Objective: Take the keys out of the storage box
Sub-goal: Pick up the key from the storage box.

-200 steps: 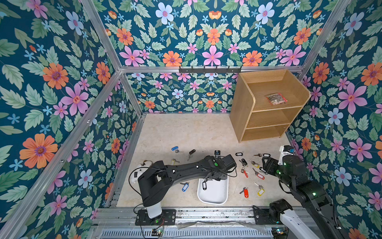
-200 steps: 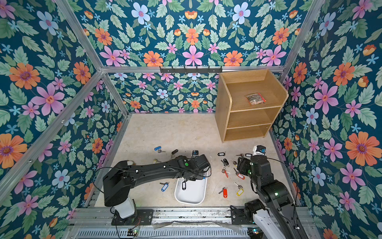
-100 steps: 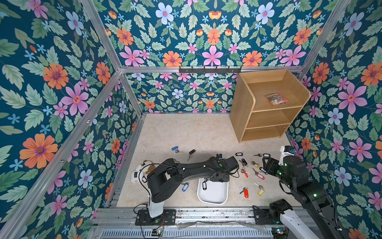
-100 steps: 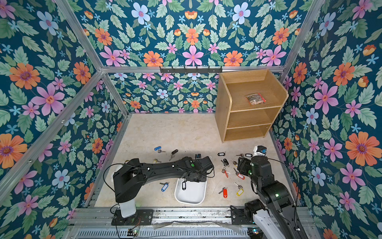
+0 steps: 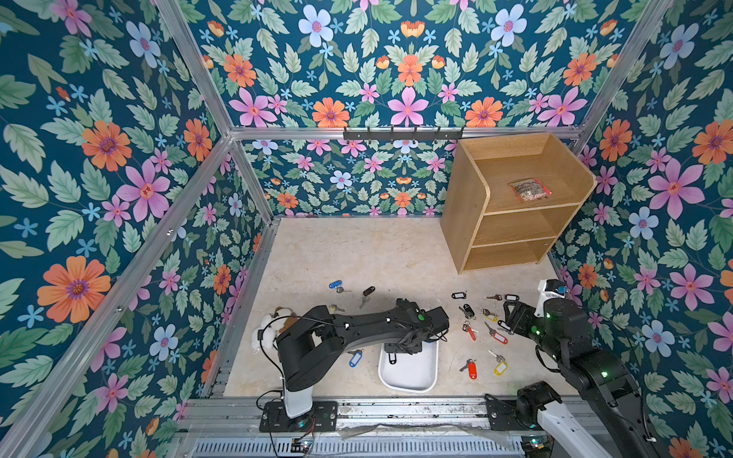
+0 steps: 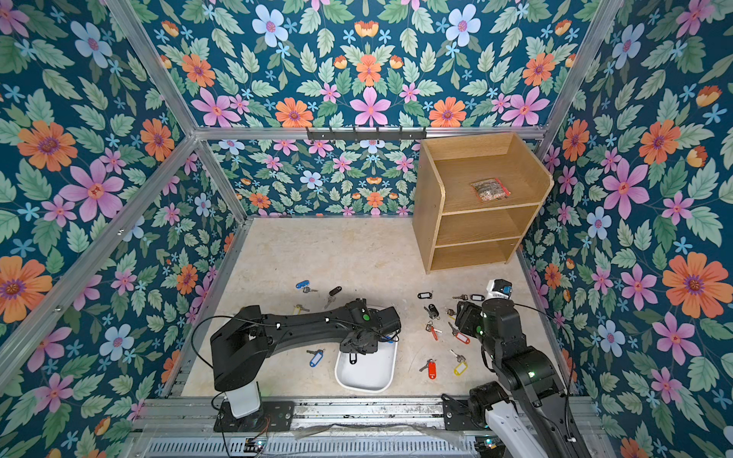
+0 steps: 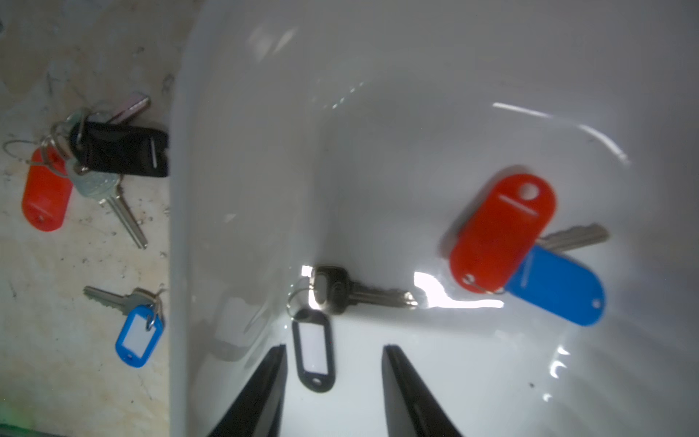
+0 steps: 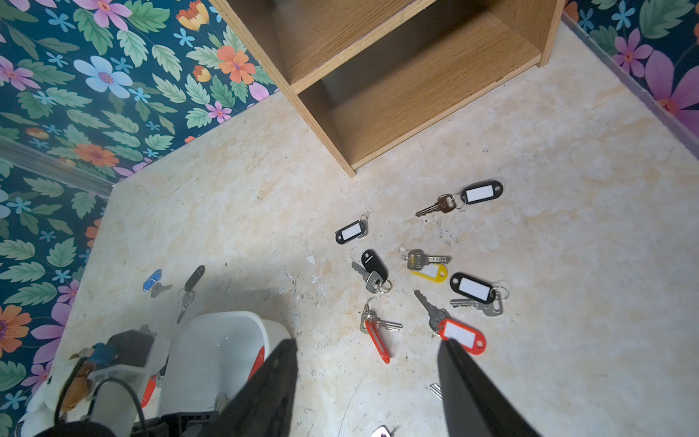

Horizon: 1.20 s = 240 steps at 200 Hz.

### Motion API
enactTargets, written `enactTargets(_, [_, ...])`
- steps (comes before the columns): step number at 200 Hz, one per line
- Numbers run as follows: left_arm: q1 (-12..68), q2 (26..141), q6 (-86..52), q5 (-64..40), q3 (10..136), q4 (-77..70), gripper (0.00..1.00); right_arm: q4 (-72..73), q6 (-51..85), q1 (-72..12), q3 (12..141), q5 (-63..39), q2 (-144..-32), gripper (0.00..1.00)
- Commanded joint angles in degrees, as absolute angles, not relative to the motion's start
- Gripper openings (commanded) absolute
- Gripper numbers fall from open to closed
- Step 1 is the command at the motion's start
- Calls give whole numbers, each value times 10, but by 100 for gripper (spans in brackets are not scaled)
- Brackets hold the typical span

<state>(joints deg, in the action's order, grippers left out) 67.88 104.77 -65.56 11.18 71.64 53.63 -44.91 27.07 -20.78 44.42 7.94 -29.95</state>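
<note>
Floral walls [image 5: 408, 71], speckled beige floor [image 5: 357, 253] (keys [image 5: 497, 337] strewn), left pincer [image 7: 333, 348] apart, right pincer [image 8: 367, 342] apart.

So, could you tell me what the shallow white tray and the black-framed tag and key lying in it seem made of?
The shallow white tray looks like glossy moulded plastic: sharp light streaks on smooth rounded walls. The black-framed tag is likely plastic, its pale insert perhaps paper. The key looks metal: silvery sheen.
</note>
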Motion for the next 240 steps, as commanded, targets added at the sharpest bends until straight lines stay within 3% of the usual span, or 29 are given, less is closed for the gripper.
enactTargets(1, [679, 1050, -660, 100, 695, 544, 45, -439, 268, -208, 442, 89, -298, 63])
enactTargets(79, [681, 1100, -614, 37, 728, 450, 39, -439, 269, -208, 441, 89, -298, 63])
enactTargets(149, [693, 1124, -587, 52, 807, 450, 37, -440, 269, -208, 442, 90, -298, 64])
enactTargets(201, [697, 1069, -621, 91, 780, 501, 53, -439, 268, -208, 441, 88, -299, 63])
enactTargets(240, [697, 1047, -634, 96, 740, 499, 55, -439, 268, -208, 442, 88, -299, 63])
